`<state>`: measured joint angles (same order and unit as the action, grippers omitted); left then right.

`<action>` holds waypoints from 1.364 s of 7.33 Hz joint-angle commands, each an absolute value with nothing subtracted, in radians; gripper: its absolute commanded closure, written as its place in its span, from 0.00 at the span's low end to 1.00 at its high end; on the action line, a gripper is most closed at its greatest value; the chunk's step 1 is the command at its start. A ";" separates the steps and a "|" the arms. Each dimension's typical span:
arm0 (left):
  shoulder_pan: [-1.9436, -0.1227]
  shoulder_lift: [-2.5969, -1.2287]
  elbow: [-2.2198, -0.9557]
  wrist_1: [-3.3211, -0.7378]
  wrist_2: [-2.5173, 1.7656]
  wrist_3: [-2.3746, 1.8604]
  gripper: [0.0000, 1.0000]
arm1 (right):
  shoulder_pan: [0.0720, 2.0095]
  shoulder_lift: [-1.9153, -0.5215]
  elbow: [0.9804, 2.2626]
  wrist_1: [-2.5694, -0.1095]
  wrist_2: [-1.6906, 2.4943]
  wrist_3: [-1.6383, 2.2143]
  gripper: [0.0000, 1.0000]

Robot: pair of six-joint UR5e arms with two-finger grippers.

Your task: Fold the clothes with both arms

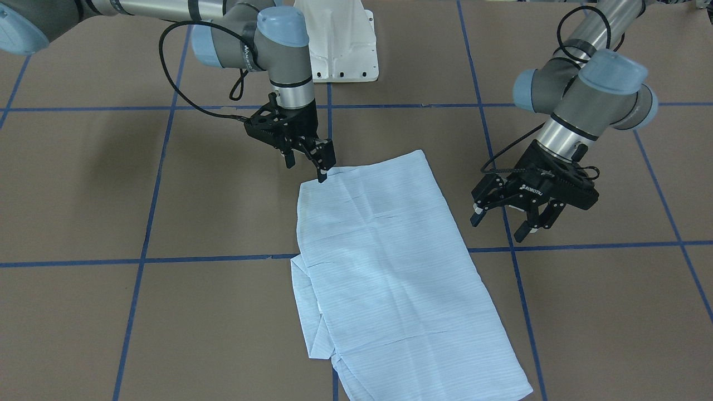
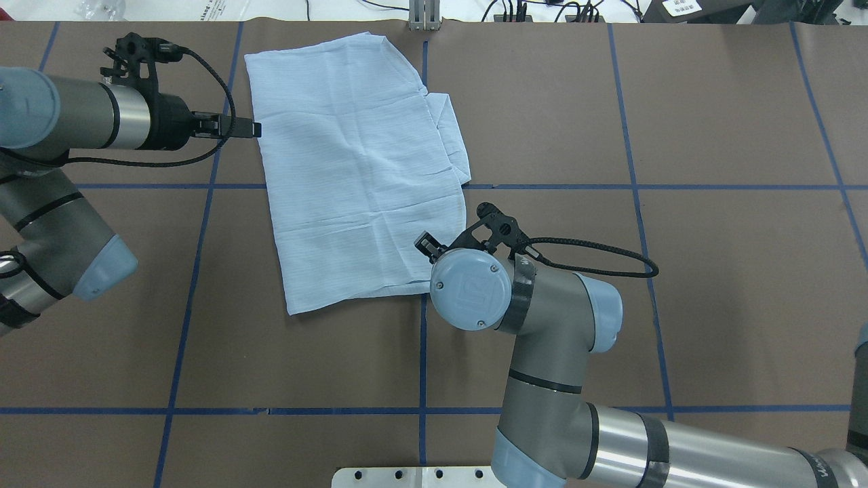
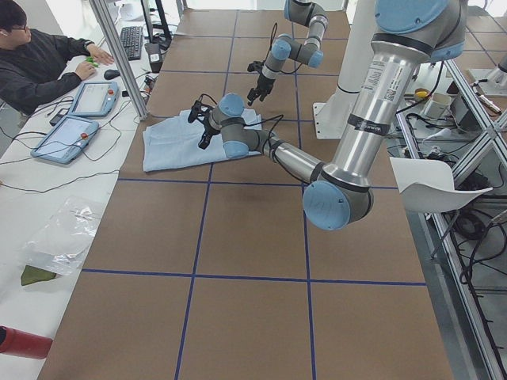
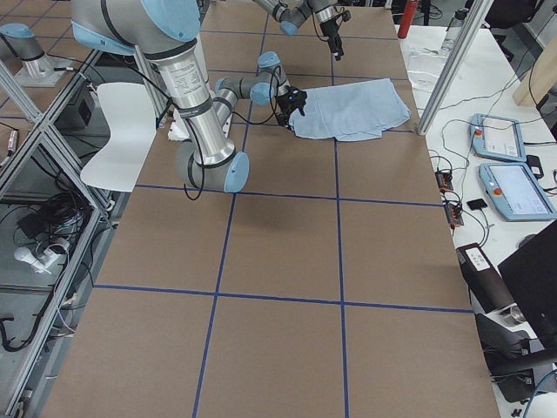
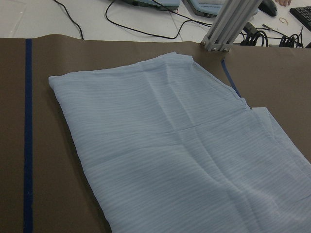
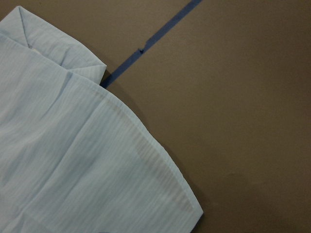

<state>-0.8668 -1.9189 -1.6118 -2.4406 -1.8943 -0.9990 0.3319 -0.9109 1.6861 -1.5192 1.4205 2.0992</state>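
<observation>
The clothes are one light blue striped shirt [image 1: 390, 262], folded into a long flat rectangle on the brown table, with a narrow under-layer sticking out along one long side [image 2: 451, 135]. My right gripper [image 1: 306, 171] stands open over the shirt's near corner, one fingertip just above the edge of the cloth. The right wrist view shows that rounded corner [image 6: 63, 165] lying flat. My left gripper [image 1: 498, 228] hangs open beside the shirt's other long edge, apart from the cloth; overhead, the left gripper [image 2: 251, 128] points at that edge. In the left wrist view the shirt [image 5: 170, 145] fills the middle and lower right of the frame.
The white pedestal base [image 1: 342, 44] stands behind the shirt. Blue tape lines [image 2: 420, 352] cross the table. A metal post [image 5: 228, 24] rises at the table's far edge by the shirt. A person [image 3: 40, 55] sits at the side table with tablets [image 3: 67, 134].
</observation>
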 commanded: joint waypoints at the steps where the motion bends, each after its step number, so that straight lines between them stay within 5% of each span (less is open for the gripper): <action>1: -0.865 -1.917 -1.614 -2.441 -1.891 -1.000 0.00 | 0.304 -0.881 1.639 -1.537 1.394 2.161 0.23; 4: -0.865 -1.917 -1.611 -2.441 -1.891 -1.000 0.00 | 0.299 -0.822 1.546 -1.536 1.390 2.183 0.39; 9: -0.864 -1.917 -1.603 -2.441 -1.890 -0.999 0.00 | 0.293 -0.773 1.480 -1.536 1.390 2.195 0.50; 10: -0.864 -1.917 -1.603 -2.441 -1.890 -0.999 0.00 | 0.293 -0.770 1.480 -1.536 1.390 2.195 0.59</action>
<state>-0.8637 -1.9175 -1.6038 -2.4411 -1.8899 -0.9988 0.2931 -0.7739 1.4851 -1.5356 1.3898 2.1947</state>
